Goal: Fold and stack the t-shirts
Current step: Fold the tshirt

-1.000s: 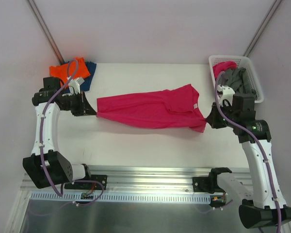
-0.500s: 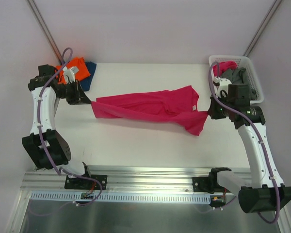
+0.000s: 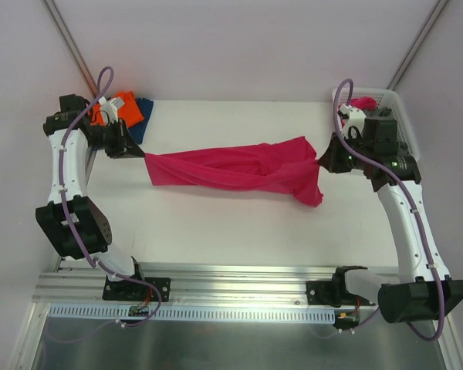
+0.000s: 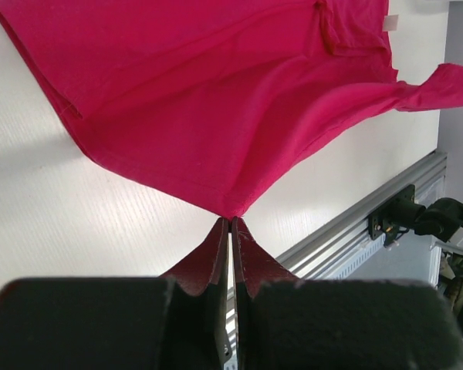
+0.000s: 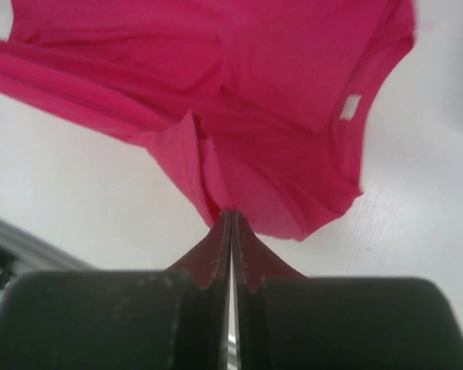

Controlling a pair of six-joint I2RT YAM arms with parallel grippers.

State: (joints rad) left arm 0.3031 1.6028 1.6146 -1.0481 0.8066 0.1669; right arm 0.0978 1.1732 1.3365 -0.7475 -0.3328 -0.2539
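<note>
A large magenta-pink t-shirt (image 3: 239,171) hangs stretched across the middle of the table between my two arms. My left gripper (image 3: 143,154) is shut on its left corner; in the left wrist view that gripper (image 4: 231,222) pinches the hem of the shirt (image 4: 216,92). My right gripper (image 3: 321,160) is shut on the shirt's right end; in the right wrist view the gripper (image 5: 231,215) holds a bunched fold of the shirt (image 5: 239,85), white neck label showing. An orange t-shirt (image 3: 126,107) and a dark blue t-shirt (image 3: 142,116) lie at the back left.
A white lattice basket (image 3: 401,116) stands at the back right, holding pink cloth (image 3: 363,102); my right arm covers most of it. The aluminium rail (image 3: 239,281) runs along the table's near edge.
Both grippers have carried the pink shirt's ends toward the back of the table and lifted them. The shirt is now pulled tauter, with its right end hanging in a fold.
</note>
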